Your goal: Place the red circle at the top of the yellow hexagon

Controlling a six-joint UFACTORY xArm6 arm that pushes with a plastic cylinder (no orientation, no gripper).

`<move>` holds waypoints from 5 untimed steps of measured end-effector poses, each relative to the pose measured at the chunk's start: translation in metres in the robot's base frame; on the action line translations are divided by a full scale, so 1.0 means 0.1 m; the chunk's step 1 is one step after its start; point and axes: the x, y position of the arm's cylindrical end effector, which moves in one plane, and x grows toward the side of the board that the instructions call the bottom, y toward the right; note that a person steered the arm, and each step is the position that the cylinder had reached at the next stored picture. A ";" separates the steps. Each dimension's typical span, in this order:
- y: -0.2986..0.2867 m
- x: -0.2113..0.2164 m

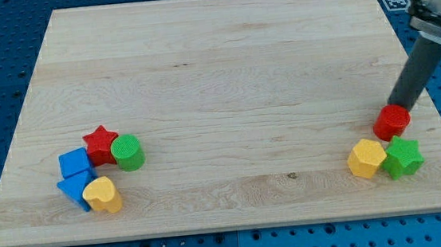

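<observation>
The red circle stands near the board's right edge, just above and to the right of the yellow hexagon. A green star touches the hexagon's right side and sits right below the red circle. My tip comes down from the view's upper right and rests against the top of the red circle.
A cluster lies at the board's lower left: a red star, a green circle, a blue cube, a blue triangle and a yellow heart. The wooden board has its right edge close to the red circle.
</observation>
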 end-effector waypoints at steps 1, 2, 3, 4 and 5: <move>0.23 0.00; 0.26 0.03; 0.15 0.11; -0.11 0.12; -0.34 0.12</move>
